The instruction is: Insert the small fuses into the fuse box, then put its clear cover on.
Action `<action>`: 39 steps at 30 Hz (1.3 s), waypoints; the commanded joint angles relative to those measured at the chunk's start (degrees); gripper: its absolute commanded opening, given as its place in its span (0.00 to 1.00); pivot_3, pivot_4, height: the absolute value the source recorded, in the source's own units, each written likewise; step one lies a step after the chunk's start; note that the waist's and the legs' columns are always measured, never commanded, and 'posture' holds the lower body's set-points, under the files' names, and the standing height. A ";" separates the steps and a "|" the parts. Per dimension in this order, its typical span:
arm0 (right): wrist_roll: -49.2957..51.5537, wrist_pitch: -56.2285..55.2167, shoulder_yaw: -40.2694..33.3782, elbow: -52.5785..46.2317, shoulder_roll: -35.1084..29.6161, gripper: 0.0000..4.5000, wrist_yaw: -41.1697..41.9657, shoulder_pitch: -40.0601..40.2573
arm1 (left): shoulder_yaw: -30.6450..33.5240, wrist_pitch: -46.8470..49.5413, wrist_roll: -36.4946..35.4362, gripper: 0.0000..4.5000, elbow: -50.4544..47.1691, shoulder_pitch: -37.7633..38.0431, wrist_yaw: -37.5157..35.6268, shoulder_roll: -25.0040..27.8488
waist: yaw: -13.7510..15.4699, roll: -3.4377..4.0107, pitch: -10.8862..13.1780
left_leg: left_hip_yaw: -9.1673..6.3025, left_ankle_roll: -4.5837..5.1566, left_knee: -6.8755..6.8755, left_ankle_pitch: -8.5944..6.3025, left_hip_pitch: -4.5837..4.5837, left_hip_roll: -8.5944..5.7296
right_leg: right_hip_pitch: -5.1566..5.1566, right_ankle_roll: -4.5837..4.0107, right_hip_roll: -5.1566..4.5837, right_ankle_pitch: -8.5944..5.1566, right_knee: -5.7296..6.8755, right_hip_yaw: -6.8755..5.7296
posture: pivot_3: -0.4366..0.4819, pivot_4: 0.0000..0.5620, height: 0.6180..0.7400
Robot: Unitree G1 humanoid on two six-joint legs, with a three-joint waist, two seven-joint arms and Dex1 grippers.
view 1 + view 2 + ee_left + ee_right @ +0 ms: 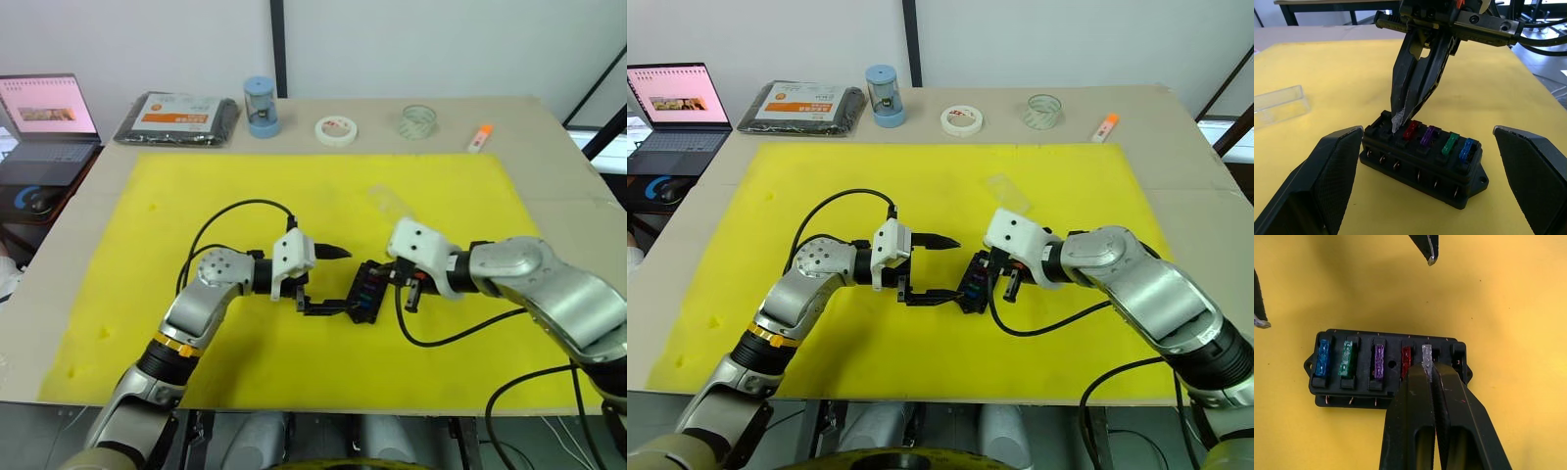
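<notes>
While the fuse box [367,292] is sitting on the yellow mat [196,196] near the middle of the tabletop [549,127], the right gripper [1427,363] is pinching a clear grey fuse [1426,356] in nearly closed jaws, directly above a slot near one end of the box's long row. Blue [1323,357], green [1346,359], purple [1379,361] and red [1406,360] fuses are already sitting upright along that row. The left gripper [328,282] is waiting with jaws wide apart and empty, straddling the box's other side. The clear cover [1277,104] is lying on the mat, toward the far edge. Pressing straight down looks like the next move.
</notes>
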 commanded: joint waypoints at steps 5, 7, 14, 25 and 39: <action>-2.65 -1.10 0.89 1.57 0.59 0.00 0.65 0.18 | 0.25 -0.27 0.09 0.99 -1.72 -0.43 0.27 0.28 | 0.00 0.00 0.00 | 0.00 0.00 0.01 0.00 0.01 0.00 | 0.01 0.00 0.01 0.00 0.01 0.00 | 0.48 0.27 1.00; -2.80 -0.66 0.84 2.11 0.70 0.00 0.69 0.20 | 0.30 -0.20 0.05 0.99 -1.69 -0.52 0.30 0.28 | 0.01 0.00 0.00 | 0.00 0.00 0.01 0.00 0.01 0.00 | 0.01 0.00 0.00 0.00 0.01 0.00 | 0.48 0.27 1.00; -1.57 1.26 -1.07 2.19 1.25 0.00 1.39 0.25 | 0.36 -0.11 0.06 0.99 -1.59 -0.67 0.30 0.36 | 0.00 -0.01 -0.01 | 0.00 0.00 0.01 0.00 0.03 0.00 | 0.03 0.00 0.00 0.00 0.01 0.00 | 0.48 0.27 1.00; -0.28 2.68 -3.50 0.85 -1.19 0.00 4.97 -3.42 | 0.29 -1.34 0.73 0.99 -0.69 -1.28 0.26 0.11 | 0.02 0.00 -0.01 | 0.00 0.00 0.01 0.00 0.01 -0.01 | 0.02 0.00 0.00 0.00 0.00 0.00 | 0.48 0.27 1.00; -0.96 3.11 -1.52 1.36 -0.57 0.00 4.91 -4.21 | 0.27 -2.71 1.77 0.99 0.51 -1.74 0.35 -0.61 | 0.02 0.00 -0.01 | 0.00 0.00 0.01 0.00 0.00 0.00 | 0.01 0.00 -0.01 0.00 0.01 -0.01 | 0.48 0.27 1.00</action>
